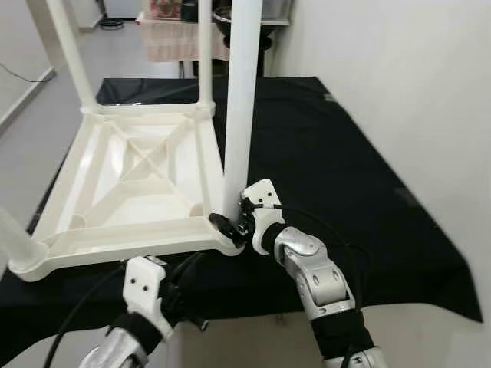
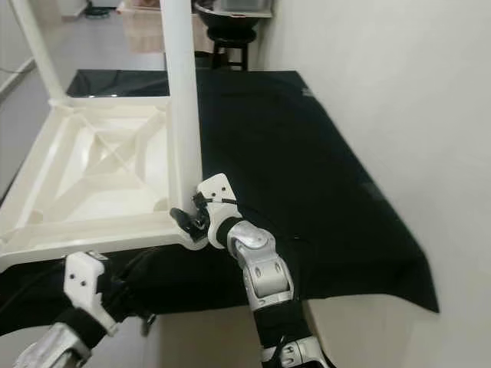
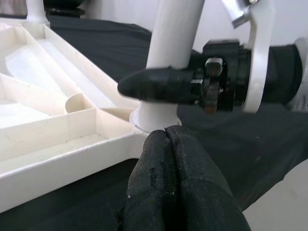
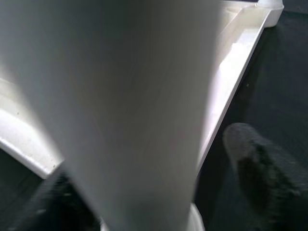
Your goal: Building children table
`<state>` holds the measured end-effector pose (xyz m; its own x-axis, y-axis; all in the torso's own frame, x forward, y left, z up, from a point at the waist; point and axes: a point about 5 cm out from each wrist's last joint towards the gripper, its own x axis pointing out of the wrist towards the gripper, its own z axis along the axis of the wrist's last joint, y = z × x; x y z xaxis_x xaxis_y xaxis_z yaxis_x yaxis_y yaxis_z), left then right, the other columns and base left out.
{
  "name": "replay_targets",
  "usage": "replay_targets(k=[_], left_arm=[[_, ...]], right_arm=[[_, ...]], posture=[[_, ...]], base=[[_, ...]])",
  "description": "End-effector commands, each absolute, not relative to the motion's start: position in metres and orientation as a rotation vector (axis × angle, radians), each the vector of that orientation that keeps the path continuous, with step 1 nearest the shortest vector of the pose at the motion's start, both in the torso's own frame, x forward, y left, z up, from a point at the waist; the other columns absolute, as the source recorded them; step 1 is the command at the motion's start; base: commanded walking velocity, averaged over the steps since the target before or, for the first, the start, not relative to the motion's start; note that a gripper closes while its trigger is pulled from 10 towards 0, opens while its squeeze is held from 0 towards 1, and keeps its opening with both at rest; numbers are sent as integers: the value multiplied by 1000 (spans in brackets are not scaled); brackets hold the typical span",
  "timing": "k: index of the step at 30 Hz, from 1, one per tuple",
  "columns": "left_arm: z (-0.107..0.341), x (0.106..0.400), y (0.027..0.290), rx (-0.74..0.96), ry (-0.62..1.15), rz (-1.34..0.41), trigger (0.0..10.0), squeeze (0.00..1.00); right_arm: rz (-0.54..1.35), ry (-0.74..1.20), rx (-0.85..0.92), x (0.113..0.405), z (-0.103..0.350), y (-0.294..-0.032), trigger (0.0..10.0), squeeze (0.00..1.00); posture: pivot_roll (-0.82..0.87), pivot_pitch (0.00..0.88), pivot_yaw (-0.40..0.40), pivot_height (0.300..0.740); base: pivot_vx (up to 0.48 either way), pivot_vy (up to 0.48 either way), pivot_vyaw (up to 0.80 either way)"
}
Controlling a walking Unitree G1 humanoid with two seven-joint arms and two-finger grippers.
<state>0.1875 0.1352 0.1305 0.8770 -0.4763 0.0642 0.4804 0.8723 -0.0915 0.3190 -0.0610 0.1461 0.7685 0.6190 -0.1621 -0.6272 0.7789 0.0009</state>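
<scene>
A white plastic children's table [image 1: 130,176] lies upside down on a black cloth. Its near-right leg [image 1: 242,100] stands upright in the corner socket [image 3: 144,118]. My right gripper [image 1: 230,222] is open around the base of that leg, with one black finger [image 3: 154,86] across its front and another finger [image 4: 250,173] beside it. Two more legs [image 1: 70,54] rise at the far corners, and a fourth [image 1: 15,238] is at the near left. My left gripper [image 3: 166,137] sits just below the table's near edge, shut on nothing, pointing at the socket.
The black cloth [image 1: 345,169] covers a work table that ends just in front of me. A white wall [image 1: 414,77] runs along the right. At the back are a dark stool with a bowl [image 1: 230,15] and a hanging towel [image 1: 173,38]. Grey floor [image 1: 31,130] lies to the left.
</scene>
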Motion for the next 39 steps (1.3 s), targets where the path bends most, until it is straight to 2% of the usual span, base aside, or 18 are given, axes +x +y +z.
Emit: replay_targets(k=[1,6,11,13,14,15,17,18,20,21,24,31,39], left_arm=[[127,187,135,-102,-34,-505,10000,0],[130,185,139,-105,-35,-503,10000,0],[137,184,159,-109,-43,-412,10000,0],[144,186,179,-105,-74,-315,10000,0],[144,186,179,-105,-74,-315,10000,0],[153,188,202,-100,-113,-179,10000,0],[155,188,210,-101,-126,-127,10000,0],[156,188,217,-95,-127,-68,10000,0],[156,188,221,-91,-125,-35,10000,0],[153,188,222,-91,-102,-10,10000,0],[140,184,214,-118,-13,-5,10000,0],[133,181,208,-154,21,2,10000,0],[139,175,181,-218,43,-220,10000,0]], right_arm=[[712,124,-47,319,151,-60,10000,1000],[797,111,-66,309,154,-70,10000,1000],[840,138,-130,298,151,-98,10000,1000],[843,133,-144,294,151,-116,10000,1000],[843,133,-144,294,151,-116,10000,1000],[787,141,-161,293,148,-134,10000,1000],[762,147,-162,293,147,-140,10000,1000],[715,152,-148,293,145,-147,10000,627],[689,155,-137,293,144,-151,10000,627],[644,158,-136,294,142,-156,10000,20],[513,159,-115,299,141,-168,10000,0],[417,140,-106,305,144,-178,10000,0],[352,152,-107,310,142,-183,10000,0]], posture=[[133,54,-94,740],[127,56,-90,740],[115,65,-76,740],[113,73,-72,740],[113,73,-72,740],[109,77,-70,740],[108,79,-69,740],[108,83,-68,740],[108,83,-68,740],[107,85,-67,740],[99,89,-60,740],[97,91,-57,740],[98,91,-68,740]], base=[[0,0,0],[0,0,0],[0,0,0],[0,0,0],[0,0,0],[0,0,0],[0,0,0],[0,0,0],[0,0,0],[0,0,0],[0,0,0],[0,0,0],[0,0,0]])
